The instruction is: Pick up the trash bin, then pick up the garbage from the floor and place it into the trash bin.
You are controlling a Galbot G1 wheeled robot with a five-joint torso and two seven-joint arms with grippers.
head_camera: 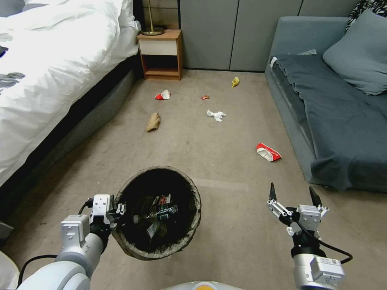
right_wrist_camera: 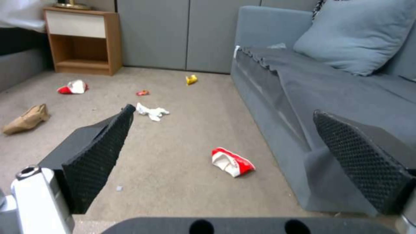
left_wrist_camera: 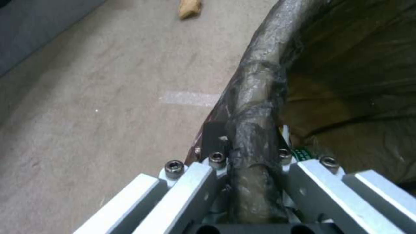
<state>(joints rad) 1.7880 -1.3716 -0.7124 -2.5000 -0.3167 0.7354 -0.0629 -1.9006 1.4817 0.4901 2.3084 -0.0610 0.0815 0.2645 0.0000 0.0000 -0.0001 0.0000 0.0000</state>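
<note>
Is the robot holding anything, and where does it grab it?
The left gripper holds the trash bin by its bagged rim. The right gripper is open, empty.

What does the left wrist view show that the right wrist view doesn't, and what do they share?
Left wrist alone: the left gripper clamped on the trash bin rim, with the bag liner inside. Right wrist alone: the open right gripper, the red-white wrapper, white tissue, yellow wrapper, sofa and nightstand. Both: the carpet and a tan crumpled piece.

Small reddish scrap [head_camera: 205, 97] too tiny to identify; trash bin [head_camera: 157, 245] floor hidden under litter.
</note>
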